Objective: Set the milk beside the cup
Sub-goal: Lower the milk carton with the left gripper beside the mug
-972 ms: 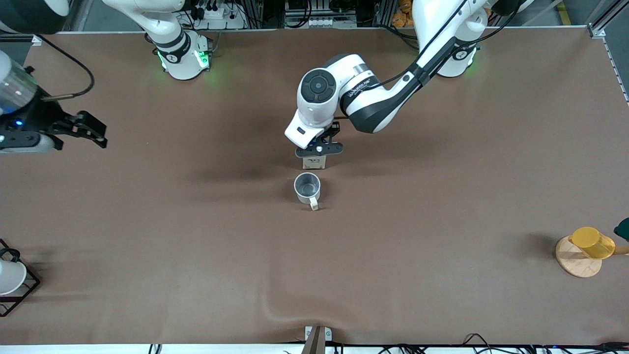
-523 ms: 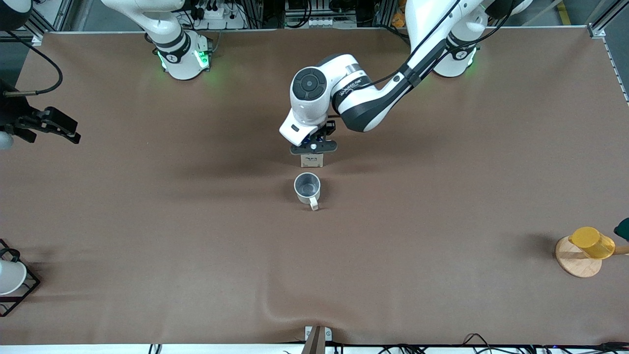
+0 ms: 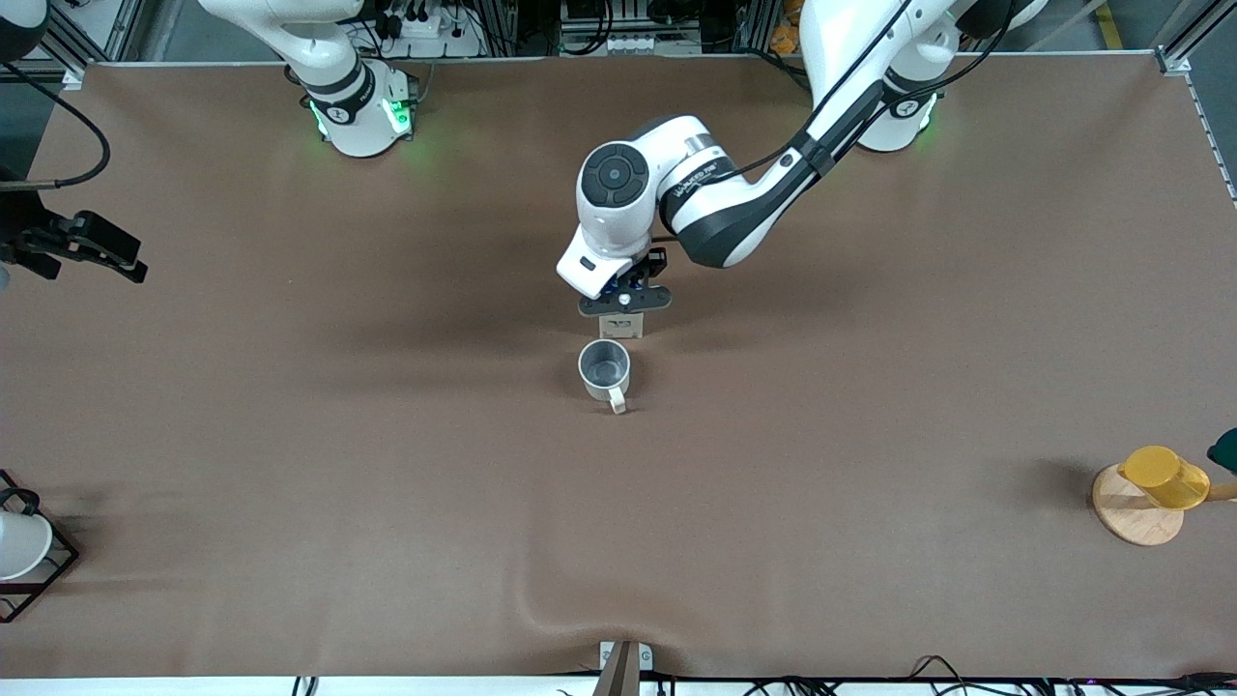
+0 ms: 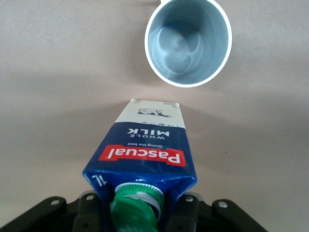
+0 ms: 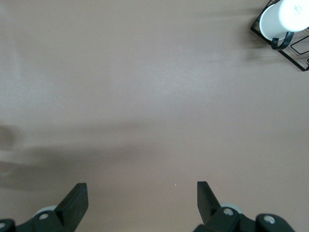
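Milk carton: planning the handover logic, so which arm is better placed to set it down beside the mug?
Left: its tool grips the milk carton beside the mug; the right tool waits open at the table's edge.

Mostly hidden in the front view under the left gripper [image 3: 625, 302]: the milk [image 3: 619, 326], only its pale lower part showing. Cut off at the left wrist view's edge: the carton's green cap [image 4: 135, 208] and the cup [image 4: 188, 42] rim. Cut by the front view's edges: the white cup [image 3: 19, 543] in its black wire rack [image 3: 46, 568], and a dark green thing [image 3: 1224, 449] beside the yellow cup [image 3: 1165, 477], too little showing to identify.
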